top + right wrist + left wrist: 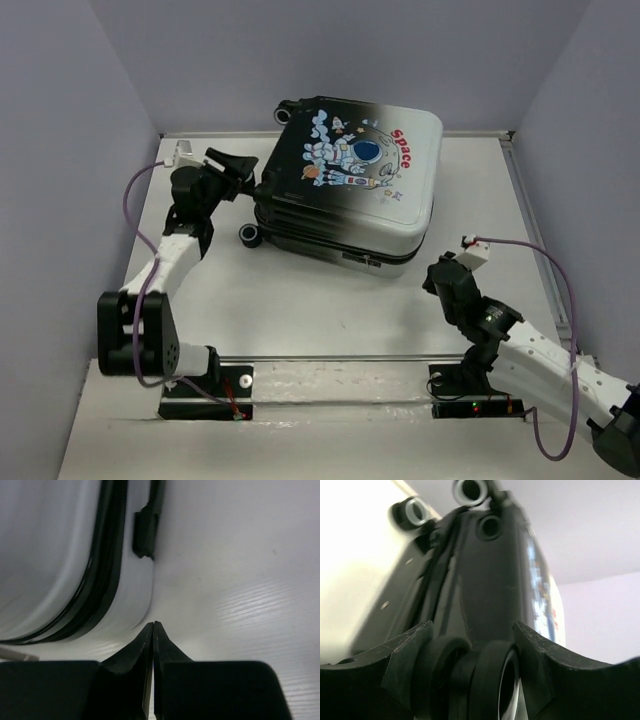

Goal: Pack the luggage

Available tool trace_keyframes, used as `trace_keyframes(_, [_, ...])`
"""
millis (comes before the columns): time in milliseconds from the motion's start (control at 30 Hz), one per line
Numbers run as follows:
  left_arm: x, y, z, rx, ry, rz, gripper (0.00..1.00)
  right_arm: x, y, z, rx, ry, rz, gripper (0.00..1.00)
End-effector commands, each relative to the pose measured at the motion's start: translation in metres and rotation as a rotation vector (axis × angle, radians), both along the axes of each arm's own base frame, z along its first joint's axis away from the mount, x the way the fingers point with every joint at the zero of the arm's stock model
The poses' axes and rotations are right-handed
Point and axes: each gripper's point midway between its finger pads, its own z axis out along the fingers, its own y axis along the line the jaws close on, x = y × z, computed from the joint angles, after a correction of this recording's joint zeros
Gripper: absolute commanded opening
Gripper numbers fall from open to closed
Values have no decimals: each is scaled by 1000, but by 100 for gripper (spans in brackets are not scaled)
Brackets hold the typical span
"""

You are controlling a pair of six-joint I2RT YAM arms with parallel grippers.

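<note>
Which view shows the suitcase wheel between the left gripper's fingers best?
Left wrist: the wheel sits large between the left gripper fingers. Top external hides it behind that gripper; right wrist shows only the suitcase side.

There's broad bare tabletop (300,310) in front of the luggage (350,180), open for passing between the two arms. The luggage lies flat and closed, filling the back middle right up near the back wall (330,50). Its left end is blocked: the left gripper (243,172) has its fingers (405,655) clamped round a wheel (490,680). The right gripper (153,625), fingers pressed together, points at free tabletop just beside the luggage. Side walls (50,200) hem both edges.
</note>
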Motion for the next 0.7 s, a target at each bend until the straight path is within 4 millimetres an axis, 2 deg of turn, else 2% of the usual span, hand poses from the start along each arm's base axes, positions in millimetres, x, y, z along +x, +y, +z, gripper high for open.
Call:
trace_keyframes(0, [-40,42,84,39,-316,171,6,26,-9,30,12,-54,-32,8])
trace_keyframes(33, [-49,40,79,39,-312,163,6,31,-9,32,17,-57,-27,9])
trace_keyframes(67, [-67,35,90,31,-349,137,6,34,0,32,36,-46,29,13])
trace_keyframes(100, [-79,28,69,35,-310,114,6,47,-4,41,22,-62,33,15])
trace_keyframes(133, [-90,25,67,43,-315,111,6,52,3,44,34,-61,78,15])
trace_keyframes(167, [-113,10,74,49,-336,73,6,64,-1,55,21,-103,84,15])
trace_keyframes(200, [-123,3,64,84,-328,56,6,77,3,62,18,-110,109,16])
trace_keyframes(233, [-139,4,76,91,-369,77,6,83,16,67,41,-109,192,17])
trace_keyframes(267, [-149,-3,67,103,-340,59,6,91,19,71,45,-106,216,17])
trace_keyframes(300, [-163,-23,65,104,-342,-2,6,102,20,76,37,-117,230,17])
trace_keyframes(333, [-175,-24,63,105,-343,1,6,113,35,80,45,-107,292,17])
trace_keyframes(400, [-194,-43,53,84,-333,-65,6,128,52,83,38,-109,367,17])
trace_keyframes(433, [-202,-49,58,62,-346,-87,6,131,60,101,56,-154,418,17])
trace_keyframes(467, [-207,-54,50,38,-329,-93,6,138,78,114,78,-175,505,17])
trace_keyframes(500, [-212,-62,46,30,-323,-118,6,143,85,123,72,-200,541,17])
trace_keyframes(533, [-220,-78,35,28,-293,-160,6,155,94,135,72,-219,570,17])
trace_keyframes(567, [-224,-88,30,30,-281,-182,6,157,95,126,64,-200,574,17])
trace_keyframes(600, [-236,-105,33,21,-293,-240,6,165,93,143,51,-223,571,17])
trace_keyframes(633, [-230,-104,29,42,-285,-212,6,168,93,145,44,-214,568,17])
trace_keyframes(667, [-233,-114,26,70,-284,-225,6,173,82,146,20,-191,534,22])
